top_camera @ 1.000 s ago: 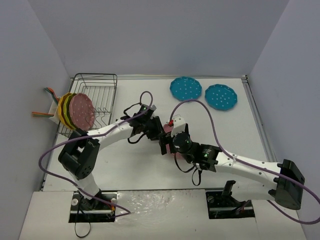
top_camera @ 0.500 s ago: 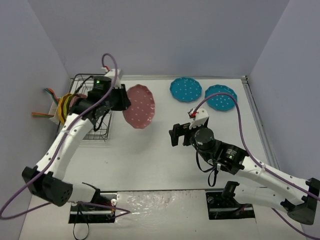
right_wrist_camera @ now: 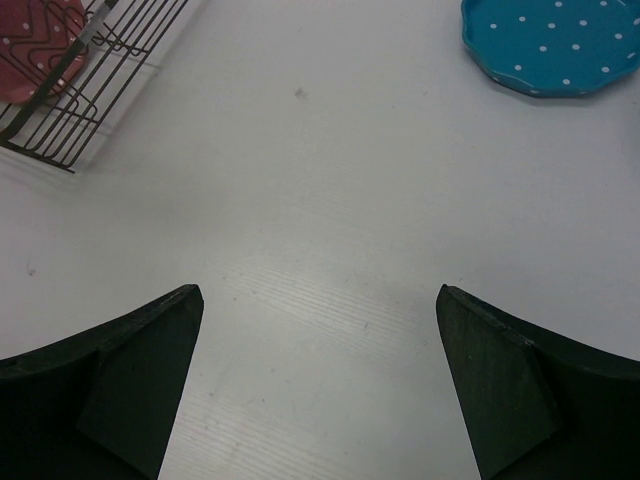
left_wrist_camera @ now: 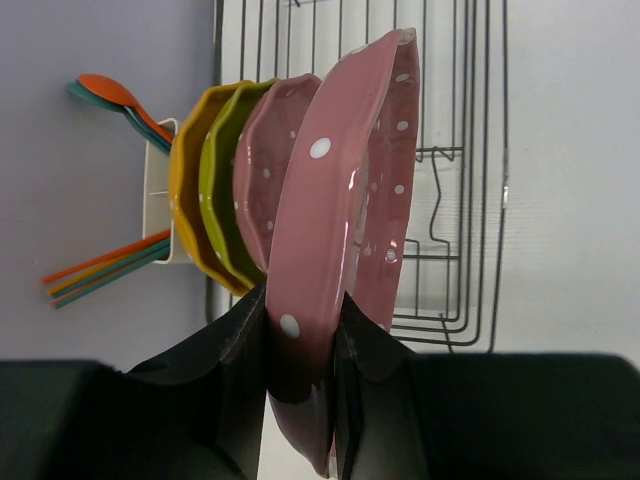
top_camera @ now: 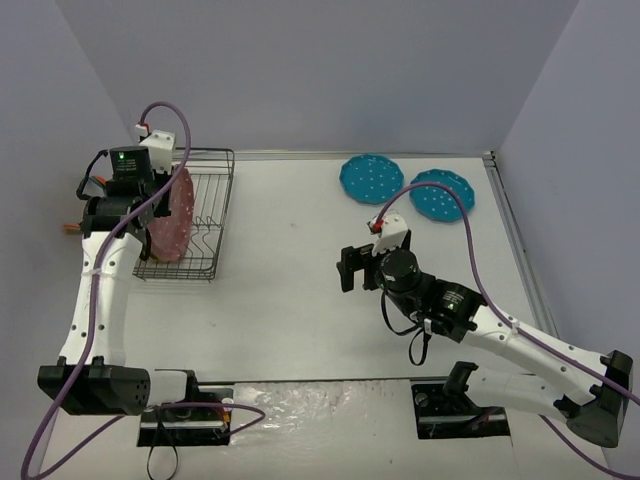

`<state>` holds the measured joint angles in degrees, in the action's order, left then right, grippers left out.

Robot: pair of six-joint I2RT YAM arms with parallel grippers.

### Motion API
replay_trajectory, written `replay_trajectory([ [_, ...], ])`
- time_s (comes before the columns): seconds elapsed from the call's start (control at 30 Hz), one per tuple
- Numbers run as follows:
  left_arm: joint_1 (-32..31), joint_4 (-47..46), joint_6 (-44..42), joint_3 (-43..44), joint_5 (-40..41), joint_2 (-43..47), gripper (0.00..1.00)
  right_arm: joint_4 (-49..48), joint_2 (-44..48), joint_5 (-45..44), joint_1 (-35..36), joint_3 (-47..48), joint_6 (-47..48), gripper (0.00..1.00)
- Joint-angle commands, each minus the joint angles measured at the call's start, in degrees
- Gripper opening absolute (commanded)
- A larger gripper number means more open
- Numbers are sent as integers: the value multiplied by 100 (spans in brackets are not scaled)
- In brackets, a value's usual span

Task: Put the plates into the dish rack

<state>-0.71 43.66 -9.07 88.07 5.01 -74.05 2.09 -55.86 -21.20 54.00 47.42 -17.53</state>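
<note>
Pink plate [left_wrist_camera: 340, 230] and second pink plate [left_wrist_camera: 262, 180]: white dots. Green plate [left_wrist_camera: 220, 190], orange plate [left_wrist_camera: 188, 190]. Left teal plate [top_camera: 371, 177] and right teal plate [top_camera: 441, 194]: white dots. Rack [left_wrist_camera: 460, 150] is black wire. Desk [top_camera: 280, 300] is white.

A white table [top_camera: 290, 310] is enclosed on three sides by plain, pale lavender-grey walls [top_camera: 320, 70]. Soft, even light is cast throughout. A glossy strip [top_camera: 320, 402] is seen along the table's near edge.

The desk [top_camera: 280, 300] lies bare between the rack [top_camera: 215, 200] and two blue plates [top_camera: 371, 177]. The rack's left side is packed with standing plates [left_wrist_camera: 225, 180], with a held pink plate [left_wrist_camera: 340, 200] just beside them; its right side is open wire. A wall [top_camera: 60, 120] stands close by.
</note>
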Motion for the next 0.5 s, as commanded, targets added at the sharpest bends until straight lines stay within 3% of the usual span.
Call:
replay_trajectory([
  [0.0,334,-1051,-573,501,243,-181,0,-261,-32,156,-198,118,139,100],
  [0.47,528,-1672,-411,37,143,-806,0,-279,97,259,-388,-152,138,100],
])
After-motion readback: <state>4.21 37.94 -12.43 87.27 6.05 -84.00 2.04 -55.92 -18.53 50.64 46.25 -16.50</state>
